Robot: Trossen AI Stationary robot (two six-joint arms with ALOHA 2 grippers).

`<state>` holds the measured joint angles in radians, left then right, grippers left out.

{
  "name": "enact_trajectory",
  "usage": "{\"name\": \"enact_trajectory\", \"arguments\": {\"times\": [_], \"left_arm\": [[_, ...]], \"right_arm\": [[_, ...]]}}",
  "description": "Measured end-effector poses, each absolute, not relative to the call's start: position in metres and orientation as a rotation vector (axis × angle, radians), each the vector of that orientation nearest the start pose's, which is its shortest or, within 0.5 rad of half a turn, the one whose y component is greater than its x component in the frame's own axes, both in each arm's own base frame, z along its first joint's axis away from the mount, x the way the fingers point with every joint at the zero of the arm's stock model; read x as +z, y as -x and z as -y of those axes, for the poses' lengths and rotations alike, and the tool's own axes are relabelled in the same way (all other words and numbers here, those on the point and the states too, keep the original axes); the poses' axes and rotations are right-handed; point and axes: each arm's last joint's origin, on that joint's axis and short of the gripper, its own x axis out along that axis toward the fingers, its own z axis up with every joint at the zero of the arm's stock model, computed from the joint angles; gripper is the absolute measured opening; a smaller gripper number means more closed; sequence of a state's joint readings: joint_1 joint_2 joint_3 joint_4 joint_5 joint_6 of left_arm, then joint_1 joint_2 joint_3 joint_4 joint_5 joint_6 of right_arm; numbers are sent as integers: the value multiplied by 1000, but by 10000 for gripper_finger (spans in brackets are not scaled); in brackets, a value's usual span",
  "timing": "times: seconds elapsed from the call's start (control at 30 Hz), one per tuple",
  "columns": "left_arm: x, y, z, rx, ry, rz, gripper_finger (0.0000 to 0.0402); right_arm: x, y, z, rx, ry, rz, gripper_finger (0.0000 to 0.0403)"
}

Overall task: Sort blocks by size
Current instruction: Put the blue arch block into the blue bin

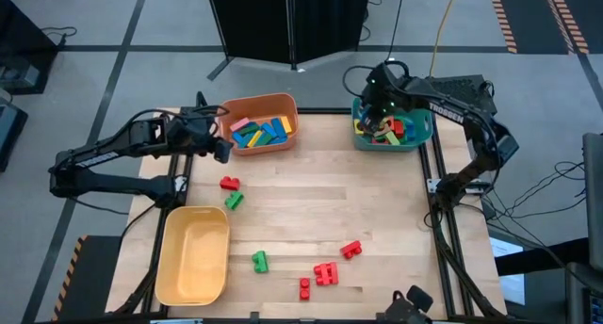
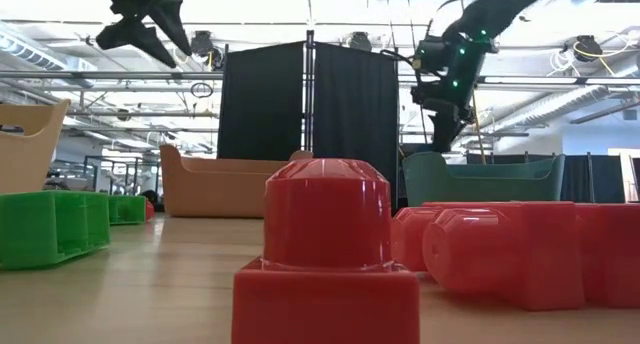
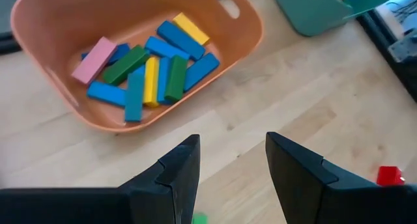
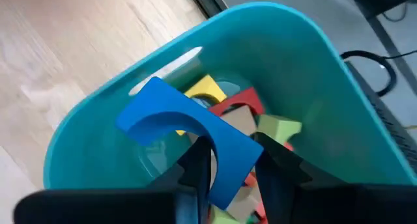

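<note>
Right gripper [image 4: 231, 162] is what we look at first: it is clamped on a blue arch block [image 4: 189, 136] and hangs over the teal bin [image 1: 422, 131] at the table's far right, presumably so the arch drops among the arches already piled there. Our left gripper [image 3: 231, 168] hovers with its fingers spread and nothing between them, just left of the orange bin [image 1: 287, 140] at the far middle, which holds the flat bars [image 3: 153, 71]. We judge it ready for another pick. Studded bricks remain loose on the table [image 1: 377, 202]: red ones [image 1: 326, 273] near the front, green ones [image 1: 260, 261] further left. A yellow bin [image 1: 170, 263] sits near left.
</note>
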<state>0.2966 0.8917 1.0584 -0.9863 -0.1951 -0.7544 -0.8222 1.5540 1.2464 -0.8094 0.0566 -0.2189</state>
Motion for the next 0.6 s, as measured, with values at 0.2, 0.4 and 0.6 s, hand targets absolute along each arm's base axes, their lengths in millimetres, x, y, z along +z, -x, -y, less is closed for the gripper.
{"name": "enact_trajectory", "arguments": {"times": [0.2,0.4,0.6], "left_arm": [[336,-143,-51,786,755,-628,171],[331,-148,-52,810,748,-680,171],[321,-155,-56,859,718,-768,171]], "right_arm": [[240,-202,226,-659,-276,-1140,84],[222,-194,228,-688,-298,-1133,85],[217,-186,236,-768,-338,-1098,103]]}}
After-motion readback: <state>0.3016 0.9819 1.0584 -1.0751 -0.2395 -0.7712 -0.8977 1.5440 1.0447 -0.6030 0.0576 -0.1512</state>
